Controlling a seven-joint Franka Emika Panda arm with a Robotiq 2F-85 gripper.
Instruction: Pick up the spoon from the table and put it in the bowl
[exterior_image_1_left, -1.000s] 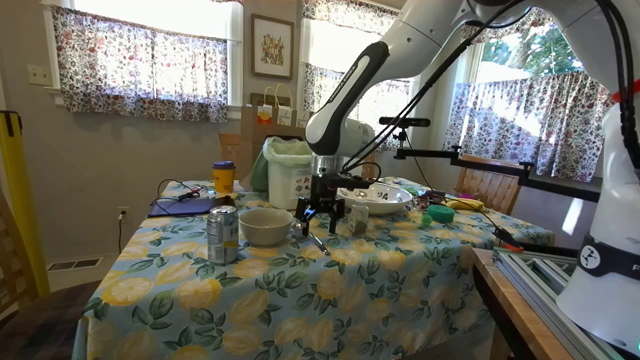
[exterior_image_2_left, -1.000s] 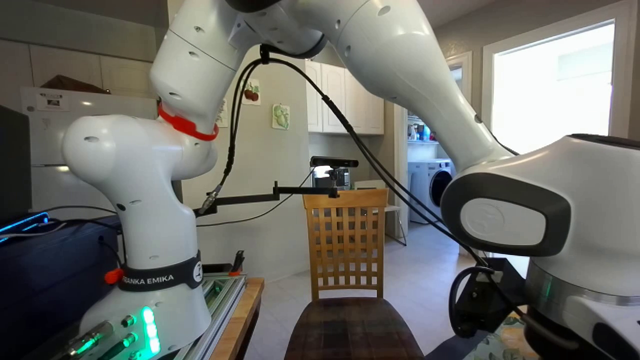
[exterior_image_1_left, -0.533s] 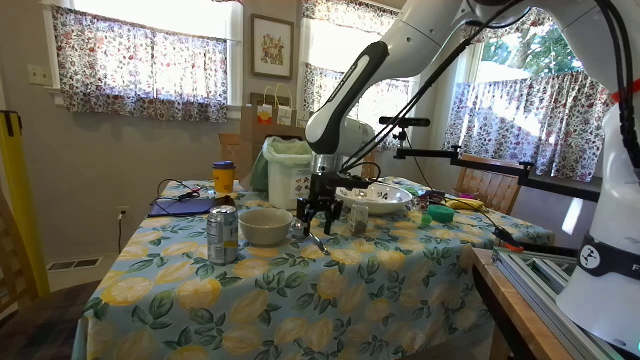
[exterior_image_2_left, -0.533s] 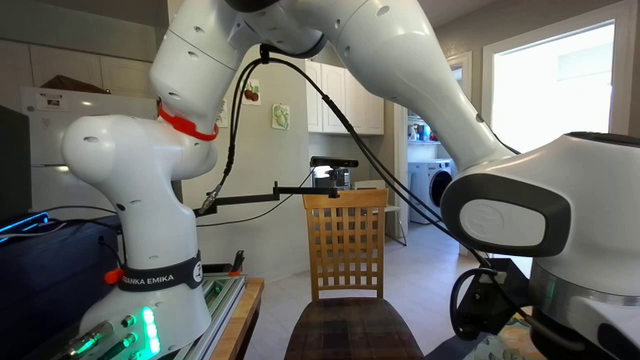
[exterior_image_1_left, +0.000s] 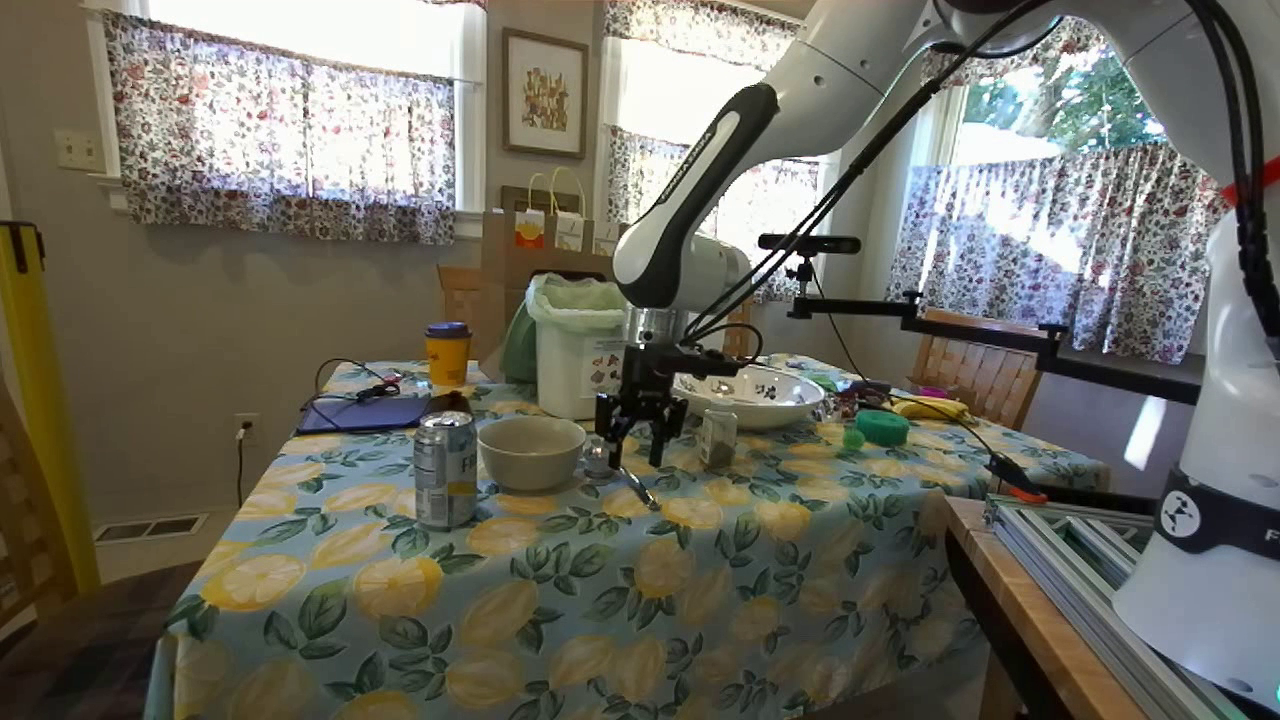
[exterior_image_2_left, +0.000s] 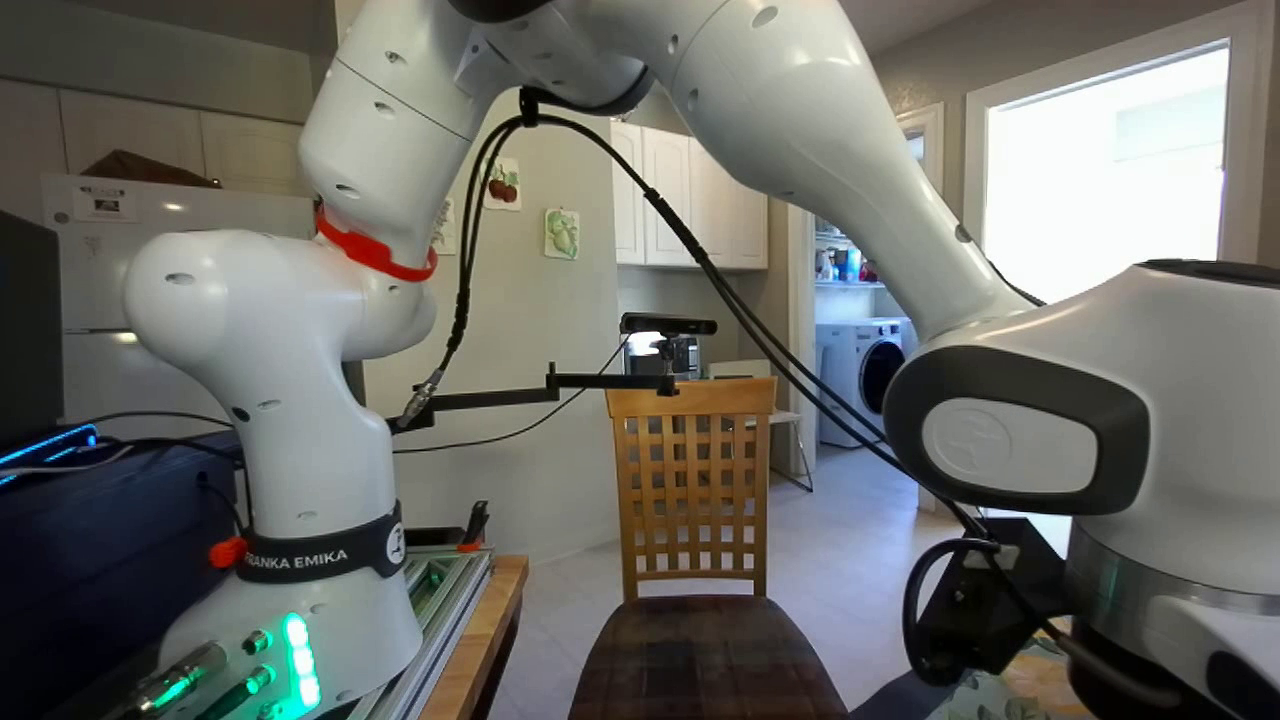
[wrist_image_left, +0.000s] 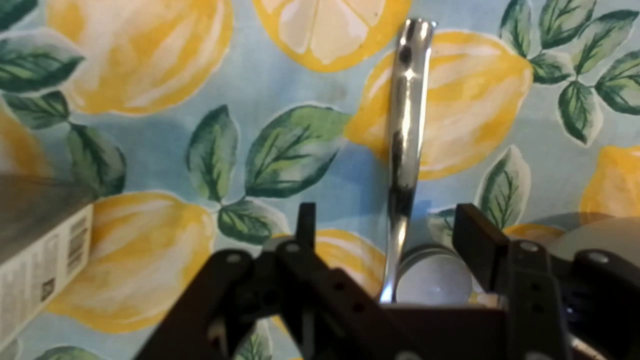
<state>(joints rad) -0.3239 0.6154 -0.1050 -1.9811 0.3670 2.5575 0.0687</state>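
The silvery spoon (exterior_image_1_left: 640, 490) lies on the lemon-print tablecloth, right of the small grey bowl (exterior_image_1_left: 530, 455) in an exterior view. In the wrist view the spoon (wrist_image_left: 407, 115) runs from the top down between the fingers, its lower end hidden behind the gripper. My gripper (exterior_image_1_left: 636, 455) is above the spoon's far part, fingers down. In the wrist view the gripper (wrist_image_left: 385, 220) is open, one finger on each side of the spoon, with nothing held. A pale edge at the wrist view's right appears to be the bowl (wrist_image_left: 600, 237).
A small round-lidded jar (wrist_image_left: 435, 280) (exterior_image_1_left: 597, 460) stands right beside the spoon, between the fingers in the wrist view; it also shows beside the bowl. A clear shaker (exterior_image_1_left: 718, 437), a can (exterior_image_1_left: 446, 470), a large patterned bowl (exterior_image_1_left: 765, 400) and a bin (exterior_image_1_left: 575, 350) stand around.
The fingertips look closer together than a second ago in an exterior view; I cannot tell whether they shut partly or the hand turned. The hand is at about the same height. The spoon has not moved.
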